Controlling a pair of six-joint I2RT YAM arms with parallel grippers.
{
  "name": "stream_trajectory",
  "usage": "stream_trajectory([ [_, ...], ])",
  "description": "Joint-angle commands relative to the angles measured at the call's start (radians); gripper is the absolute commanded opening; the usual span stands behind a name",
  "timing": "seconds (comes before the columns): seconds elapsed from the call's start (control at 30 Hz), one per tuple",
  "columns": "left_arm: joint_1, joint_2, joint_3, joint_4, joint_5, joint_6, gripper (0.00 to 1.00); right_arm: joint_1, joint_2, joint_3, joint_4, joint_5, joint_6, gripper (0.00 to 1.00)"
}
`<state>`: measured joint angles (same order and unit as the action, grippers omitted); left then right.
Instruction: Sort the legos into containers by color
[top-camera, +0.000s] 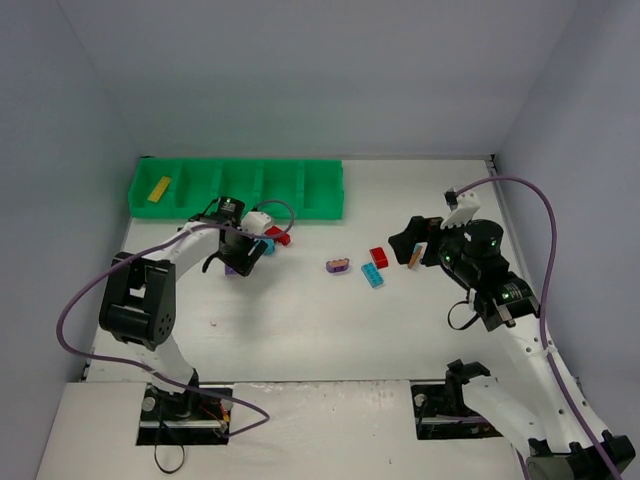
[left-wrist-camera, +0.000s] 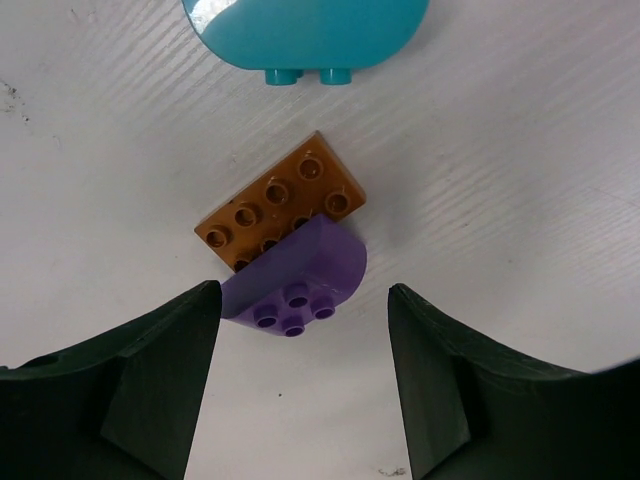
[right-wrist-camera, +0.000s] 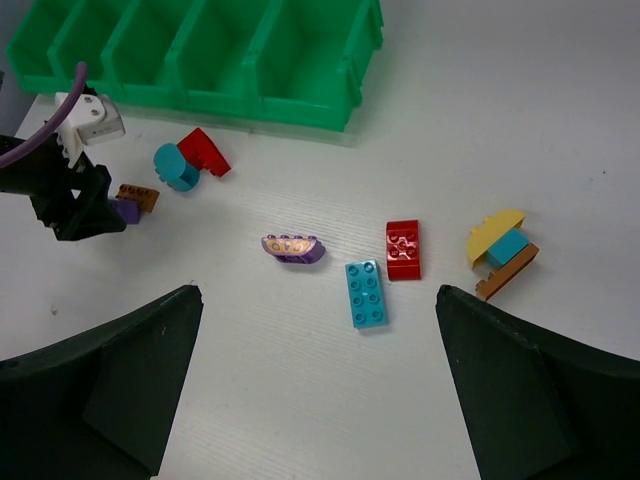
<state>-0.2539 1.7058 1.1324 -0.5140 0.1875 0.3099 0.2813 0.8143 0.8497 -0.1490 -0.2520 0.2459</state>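
Purple brick (left-wrist-camera: 300, 290) sits between the left gripper's (left-wrist-camera: 303, 330) wide jaws, touching a brown brick (left-wrist-camera: 280, 205); closing should come next. Right gripper (right-wrist-camera: 317, 300): jaws wide, empty.

Left hand (left-wrist-camera: 300, 305) is down low, pointing down at a slight tilt, fingers spread apart. Right hand (right-wrist-camera: 315, 300) hangs higher up, tilted, fingers wide apart too.

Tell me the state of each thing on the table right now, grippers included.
Left gripper, open, straddling the purple brick.
Right gripper, open, holding nothing.
Purple brick, loose on the table, touching the brown brick.
Brown brick, flat, studs up.
Green tray, one yellow brick in its leftmost compartment.
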Motion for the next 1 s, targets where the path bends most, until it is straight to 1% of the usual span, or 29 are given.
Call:
stream_trajectory([
  [0.0, -0.016, -0.034, -0.022, 0.048, -0.075, -0.008, 0.62, 0.001, -0.006, 0.002, 0.040, -0.012, 0.007, 1.00],
  [0.17, -0.025, -0.031, -0.033, 0.022, -0.086, -0.058, 0.61, 0.001, 0.002, 0.006, 0.040, -0.007, 0.001, 1.00],
  [0.27, -0.031, -0.040, -0.066, 0.031, -0.094, -0.087, 0.58, 0.001, 0.005, 0.003, 0.042, -0.001, 0.004, 1.00],
  [0.37, -0.035, -0.055, -0.079, 0.011, -0.097, -0.118, 0.48, 0.001, 0.006, 0.005, 0.042, 0.002, 0.004, 1.00],
  [0.4, -0.036, -0.066, -0.082, -0.001, -0.094, -0.129, 0.40, 0.001, 0.005, 0.005, 0.042, 0.005, 0.004, 1.00],
  [0.43, -0.038, -0.090, -0.088, -0.004, -0.089, -0.140, 0.36, 0.001, 0.002, 0.005, 0.042, 0.008, 0.003, 1.00],
  [0.53, -0.038, -0.155, -0.106, -0.012, -0.079, -0.193, 0.29, -0.001, 0.002, 0.003, 0.042, 0.019, -0.002, 1.00],
  [0.63, -0.038, -0.214, -0.105, -0.021, -0.088, -0.225, 0.25, 0.001, 0.008, 0.003, 0.042, 0.019, 0.000, 1.00],
  [0.73, -0.030, -0.268, -0.085, -0.023, -0.118, -0.258, 0.24, 0.001, 0.013, 0.009, 0.043, 0.022, -0.002, 1.00],
  [0.83, -0.005, -0.272, -0.020, 0.000, -0.129, -0.294, 0.24, 0.001, 0.022, 0.014, 0.045, 0.022, -0.008, 1.00],
  [0.87, 0.030, -0.262, 0.028, 0.020, -0.129, -0.298, 0.24, 0.001, 0.026, 0.015, 0.045, 0.022, -0.008, 1.00],
  [0.93, 0.071, -0.212, 0.085, 0.043, -0.155, -0.357, 0.24, 0.001, 0.029, 0.015, 0.048, 0.020, -0.008, 1.00],
  [0.97, 0.115, -0.193, 0.113, 0.057, -0.158, -0.371, 0.24, 0.001, 0.031, 0.017, 0.048, 0.019, -0.007, 1.00],
])
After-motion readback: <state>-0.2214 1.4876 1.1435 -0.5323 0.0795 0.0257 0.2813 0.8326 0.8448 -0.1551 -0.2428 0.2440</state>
